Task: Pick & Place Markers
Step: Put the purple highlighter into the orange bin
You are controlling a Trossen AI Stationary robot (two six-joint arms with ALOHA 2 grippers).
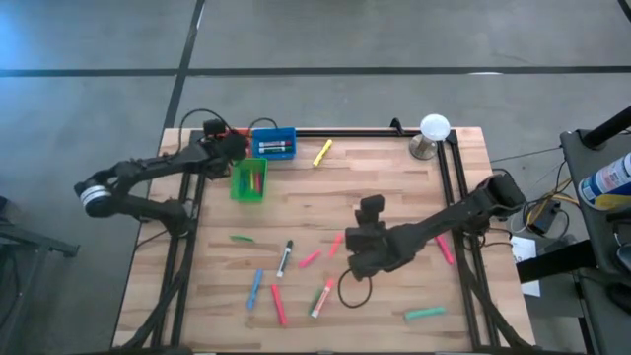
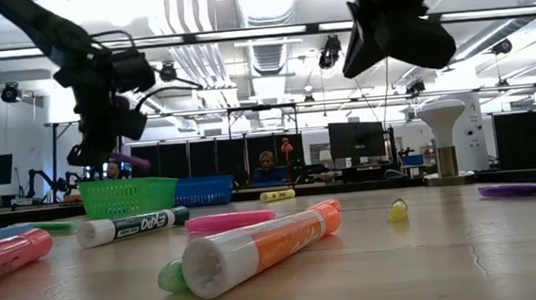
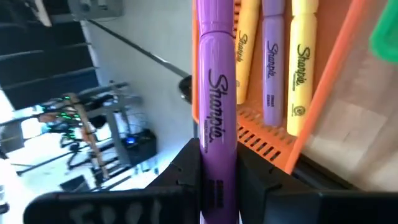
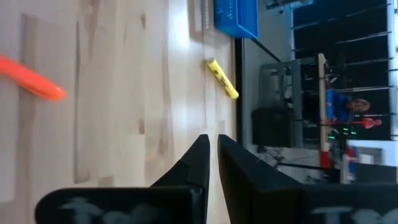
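My left gripper (image 3: 214,155) is at the table's far left corner (image 1: 223,146), shut on a purple marker (image 3: 214,93). It hangs over an orange bin (image 3: 323,99) in which yellow and purple markers lie. My right gripper (image 4: 212,140) hovers over the table's middle (image 1: 368,207) with its fingers together and nothing between them. It points toward a yellow marker (image 4: 222,78) lying flat near the far edge. Several more markers lie flat on the near half, among them a black-and-white one (image 1: 285,257), a pink one (image 1: 310,258) and a green one (image 1: 425,313). My left gripper pinches the purple marker's barrel (image 3: 216,171) between its two fingers, at the end away from the wider cap. The marker lies along the fingers and sticks out ahead of them. It is lifted clear, over the orange bin, and slants downward (image 2: 135,162) in the low view.
A green bin (image 1: 248,181) and a blue bin (image 1: 273,144), both with markers inside, stand at the far left. A white mushroom-shaped lamp (image 1: 434,128) stands at the far right corner. Black rails (image 1: 458,197) run along the table's sides. A person sits in the room beyond.
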